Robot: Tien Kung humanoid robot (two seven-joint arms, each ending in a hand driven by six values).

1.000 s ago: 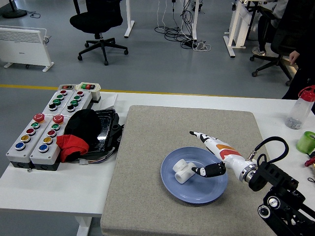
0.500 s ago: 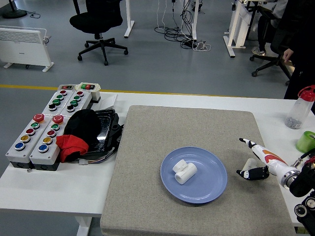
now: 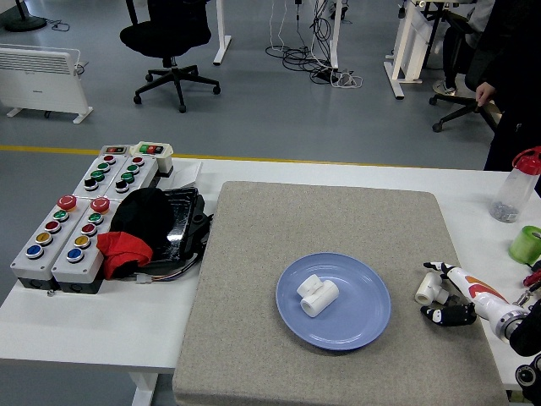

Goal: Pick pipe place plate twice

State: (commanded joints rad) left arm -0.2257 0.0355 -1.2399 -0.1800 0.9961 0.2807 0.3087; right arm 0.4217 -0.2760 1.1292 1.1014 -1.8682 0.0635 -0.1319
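On the blue plate (image 3: 355,326) one white pipe (image 3: 317,296) lay; the right robot hand (image 3: 452,300), fingers loosely spread, flanked another pipe (image 3: 429,289), which a clumsy closing might knock off the bench (image 3: 101,317)

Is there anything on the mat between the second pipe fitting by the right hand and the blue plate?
Nothing visible: bare mat lies between the loose pipe fitting and the plate. The right hand sits beside it, open.
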